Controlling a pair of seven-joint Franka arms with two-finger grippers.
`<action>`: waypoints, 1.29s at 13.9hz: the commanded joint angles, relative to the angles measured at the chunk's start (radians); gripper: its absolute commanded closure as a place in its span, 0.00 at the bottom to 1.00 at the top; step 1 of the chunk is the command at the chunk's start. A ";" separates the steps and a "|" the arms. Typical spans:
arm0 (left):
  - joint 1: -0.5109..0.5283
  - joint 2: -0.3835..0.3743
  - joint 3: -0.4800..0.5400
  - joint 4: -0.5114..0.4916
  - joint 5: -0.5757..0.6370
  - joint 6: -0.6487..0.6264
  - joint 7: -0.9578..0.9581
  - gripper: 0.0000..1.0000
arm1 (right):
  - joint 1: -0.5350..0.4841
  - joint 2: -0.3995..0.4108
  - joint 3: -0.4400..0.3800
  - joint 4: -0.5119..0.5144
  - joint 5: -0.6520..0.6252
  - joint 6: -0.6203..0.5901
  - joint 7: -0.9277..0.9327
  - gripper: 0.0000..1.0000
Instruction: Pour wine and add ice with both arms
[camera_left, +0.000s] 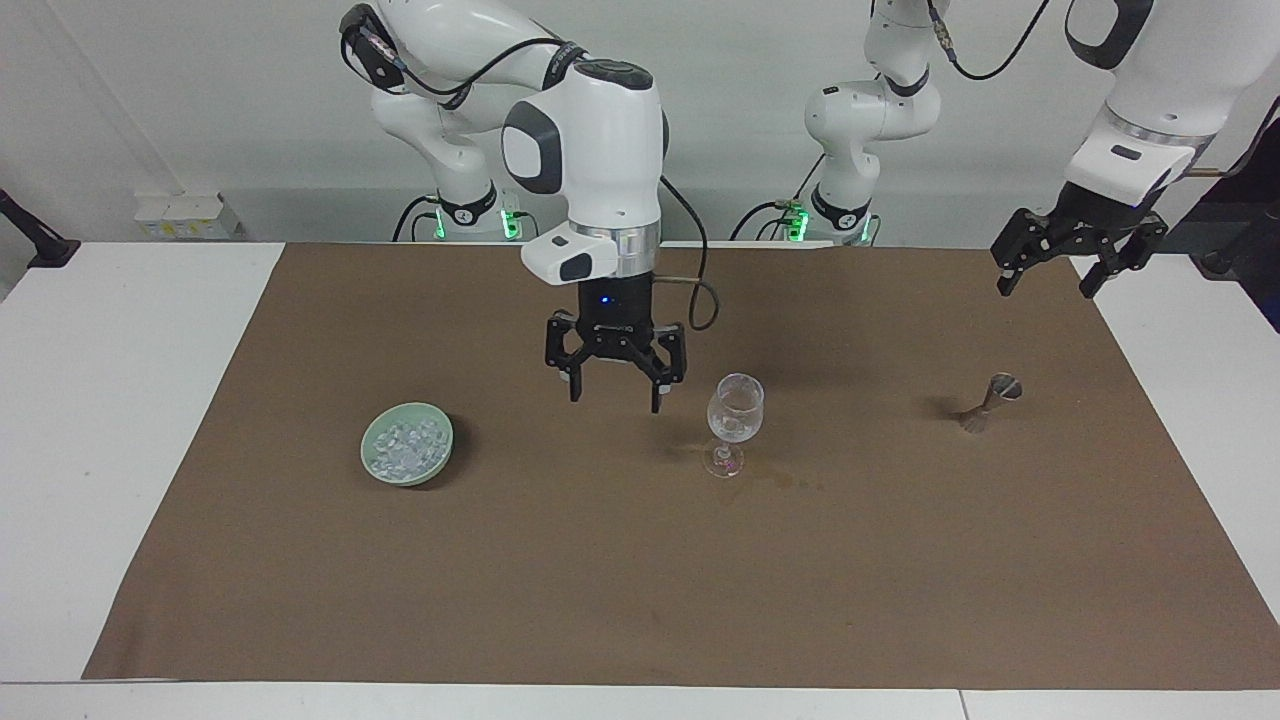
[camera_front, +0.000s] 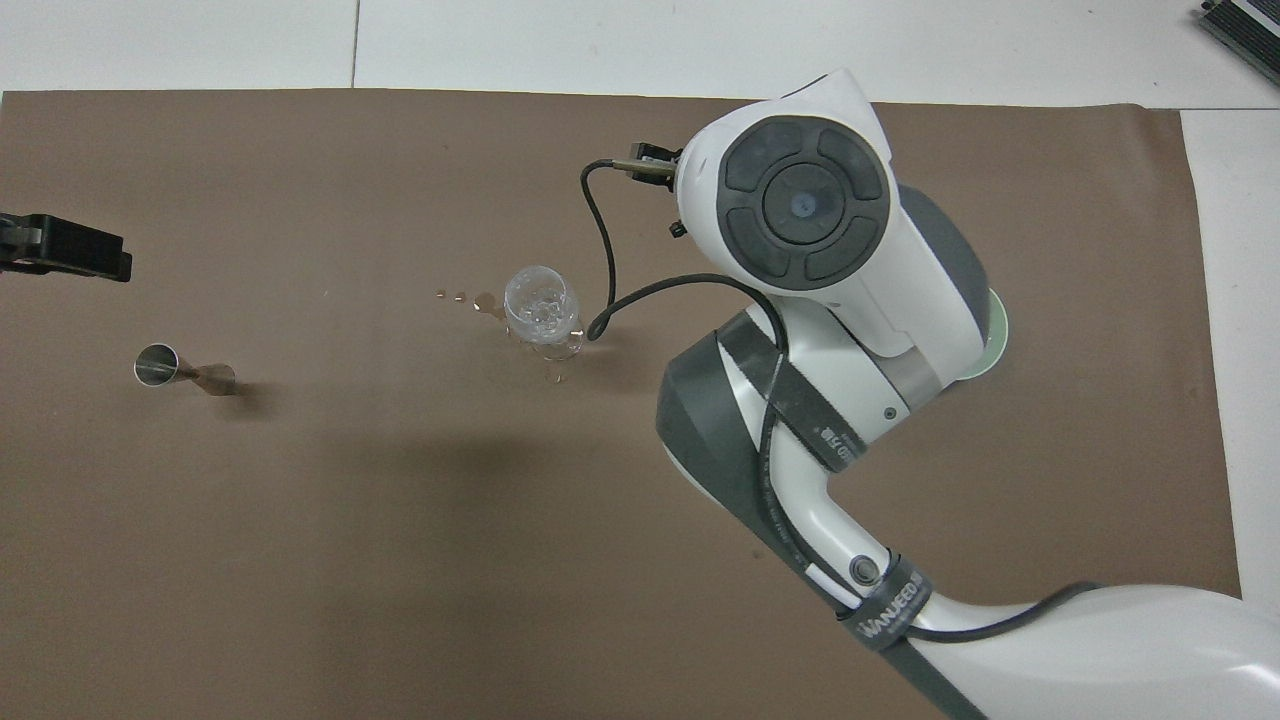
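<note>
the stemmed glass (camera_left: 735, 420) stood mid-counter with some ice (camera_left: 736, 427) already in it. more ice lay in the green bowl (camera_left: 407, 443). the right gripper (camera_left: 612, 385) hung between them, jaws open and empty. the left gripper (camera_left: 1048, 272) waited open above the jigger (camera_left: 990, 402). more ice probably remained to add.
</note>
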 joint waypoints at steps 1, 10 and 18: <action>0.001 -0.007 -0.003 -0.010 0.008 -0.010 -0.001 0.00 | -0.007 -0.044 -0.054 -0.016 0.057 -0.041 -0.052 0.00; 0.000 -0.006 -0.001 -0.009 0.010 -0.008 -0.001 0.00 | -0.009 -0.217 -0.338 -0.050 0.373 -0.233 -0.397 0.00; -0.006 -0.006 -0.003 -0.009 0.013 -0.010 -0.001 0.00 | -0.044 -0.340 -0.473 -0.102 0.486 -0.409 -0.610 0.00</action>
